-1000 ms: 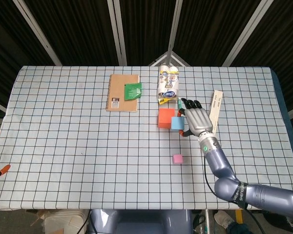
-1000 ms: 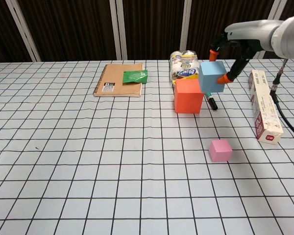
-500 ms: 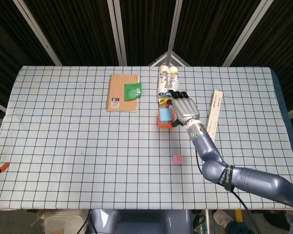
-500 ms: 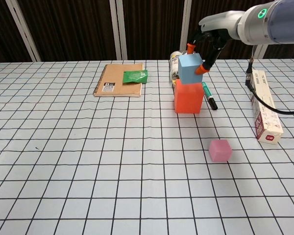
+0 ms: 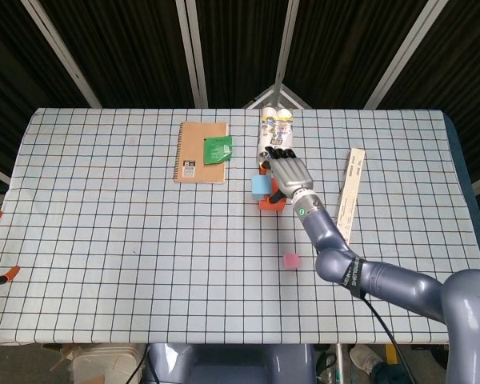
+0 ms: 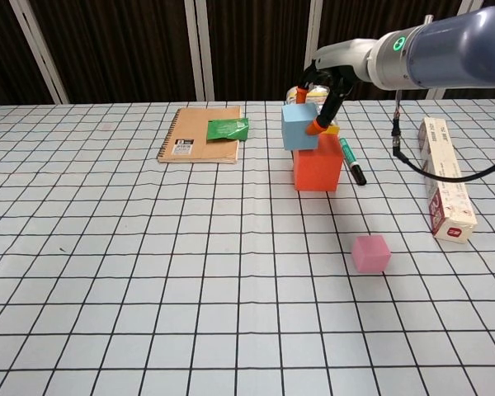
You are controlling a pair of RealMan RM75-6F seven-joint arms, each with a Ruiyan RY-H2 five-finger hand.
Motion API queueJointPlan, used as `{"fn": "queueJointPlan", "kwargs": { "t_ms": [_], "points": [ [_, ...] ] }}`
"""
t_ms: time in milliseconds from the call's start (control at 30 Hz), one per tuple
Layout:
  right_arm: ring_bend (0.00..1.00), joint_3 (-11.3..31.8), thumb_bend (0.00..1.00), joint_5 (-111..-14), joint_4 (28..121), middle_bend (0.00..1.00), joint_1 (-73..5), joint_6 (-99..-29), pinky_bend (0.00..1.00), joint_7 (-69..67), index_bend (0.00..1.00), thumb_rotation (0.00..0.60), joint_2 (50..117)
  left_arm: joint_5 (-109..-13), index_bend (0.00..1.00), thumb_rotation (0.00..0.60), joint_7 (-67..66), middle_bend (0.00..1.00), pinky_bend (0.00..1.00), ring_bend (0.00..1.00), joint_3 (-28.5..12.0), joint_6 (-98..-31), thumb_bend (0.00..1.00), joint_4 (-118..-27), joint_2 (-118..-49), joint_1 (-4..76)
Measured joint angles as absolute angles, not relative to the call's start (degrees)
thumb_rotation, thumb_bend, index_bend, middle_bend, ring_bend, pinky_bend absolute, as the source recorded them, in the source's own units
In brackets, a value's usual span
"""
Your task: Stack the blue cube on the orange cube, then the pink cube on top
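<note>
My right hand point(image 6: 320, 97) gripped the blue cube point(image 6: 299, 126) in its fingertips, cube sitting at the upper left edge of the orange cube point(image 6: 318, 168) just under my hand; pink cube point(image 6: 370, 253) lay well below it, toward me; left hand just seen at the far left edge of the head view

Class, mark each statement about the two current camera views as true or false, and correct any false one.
1. The right robot hand holds the blue cube. True.
2. The blue cube sits squarely centred on the orange cube. False: it overhangs the orange cube's left edge.
3. The pink cube is stacked on the blue cube. False: it lies alone on the table.
4. A green packet lies on the notebook. True.
5. The left robot hand shows in both views. False: only the head view shows it.
</note>
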State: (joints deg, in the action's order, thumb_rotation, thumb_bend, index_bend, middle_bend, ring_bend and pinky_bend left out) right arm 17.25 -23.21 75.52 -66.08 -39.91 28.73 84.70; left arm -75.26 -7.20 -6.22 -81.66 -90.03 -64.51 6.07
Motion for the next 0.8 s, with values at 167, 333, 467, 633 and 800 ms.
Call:
{"fn": "queueJointPlan", "kwargs": {
  "t_ms": [167,333,467,633,800],
  "points": [
    [0.05,16.5,0.43,-23.3,74.2,0.0,-66.9,-39.1,0.0,27.9,0.5,0.6,84.7,-75.2,0.05,0.6,-7.2,0.0,0.0,0.0,-6.2,-81.8,0.11,-90.1,-64.4,6.0],
    [0.05,15.9,0.43,-23.2,73.8,0.0,-67.1,-38.7,0.0,27.2,0.5,0.6,84.0,-74.8,0.05,0.6,-7.4,0.0,0.0,0.0,-6.4,-81.9,0.11,-90.1,-64.5,6.0],
    [0.05,15.1,0.43,-23.1,74.2,0.0,-66.8,-38.5,0.0,26.4,0.5,0.6,83.0,-74.5,0.05,0.6,-7.7,0.0,0.0,0.0,-6.5,-81.8,0.11,-90.1,-64.6,6.1],
    [0.05,14.2,0.43,-23.3,74.4,0.0,-66.0,-38.4,0.0,25.0,0.51,0.6,82.5,-74.6,0.05,0.6,-8.2,0.0,0.0,0.0,-6.4,-81.9,0.11,-90.2,-64.7,6.1],
    [0.05,13.4,0.44,-24.3,74.8,0.0,-65.3,-38.7,0.0,23.7,0.51,0.6,82.1,-74.6,0.05,0.6,-8.8,0.0,0.0,0.0,-6.3,-81.8,0.11,-90.5,-64.9,6.1]
  ]
}}
